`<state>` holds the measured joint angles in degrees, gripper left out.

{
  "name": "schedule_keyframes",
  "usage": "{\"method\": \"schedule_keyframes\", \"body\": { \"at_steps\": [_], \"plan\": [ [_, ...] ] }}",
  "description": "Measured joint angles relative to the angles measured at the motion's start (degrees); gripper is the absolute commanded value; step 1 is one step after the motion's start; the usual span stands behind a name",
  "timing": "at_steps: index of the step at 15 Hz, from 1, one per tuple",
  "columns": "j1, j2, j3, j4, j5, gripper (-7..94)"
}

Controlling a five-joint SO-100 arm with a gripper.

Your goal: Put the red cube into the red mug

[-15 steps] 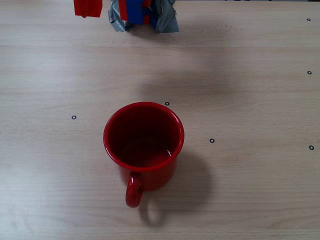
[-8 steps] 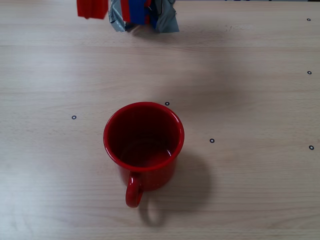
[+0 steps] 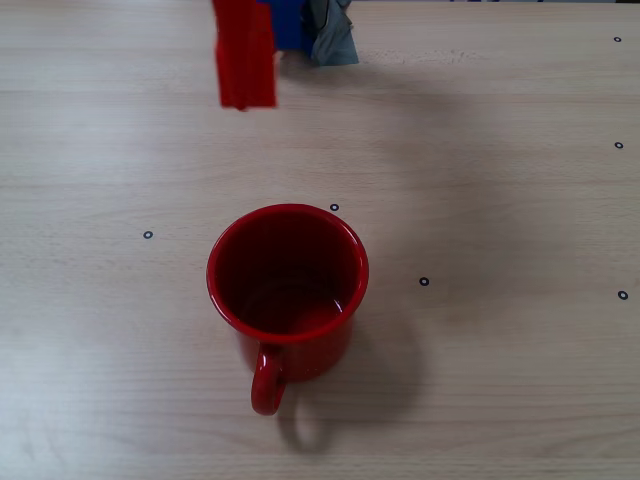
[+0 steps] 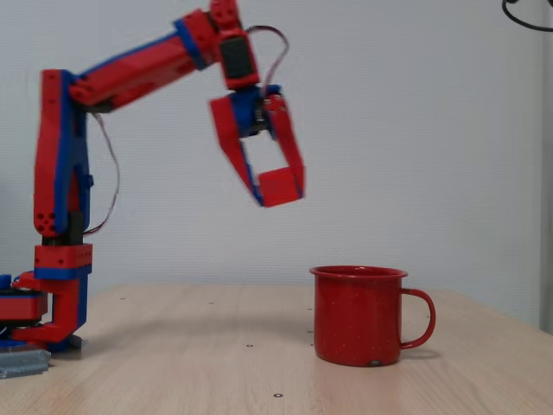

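The red mug stands upright on the wooden table with its handle toward the bottom of the picture, and its inside shows nothing but red enamel. From the side, the red mug has its handle on the right. High above the table and left of the mug, my gripper is shut on the red cube, held at the fingertips. In the top-down fixed view only a long red finger shows near the top edge, beyond the mug. The cube cannot be told apart from it there.
The arm's base stands at the table's left end, with grey tape around it at the top of the top-down picture. Small black ring marks dot the tabletop.
The gripper has swung from the top-left edge of the top-down picture to the right and toward the mug. The mug has not moved.
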<state>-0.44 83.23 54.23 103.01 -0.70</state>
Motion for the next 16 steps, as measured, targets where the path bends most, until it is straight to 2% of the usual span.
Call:
{"method": "schedule_keyframes", "body": {
  "at_steps": [6, 10, 13, 16],
  "plan": [
    [-2.5, -25.9, -23.6, 0.0, 0.8, 0],
    [-3.6, -34.1, -25.7, -1.7, 1.2, 0],
    [-3.5, -36.5, -25.6, -7.2, 1.2, 0],
    [-4.0, -36.5, -25.6, -8.8, 1.1, 0]
  ]
}}
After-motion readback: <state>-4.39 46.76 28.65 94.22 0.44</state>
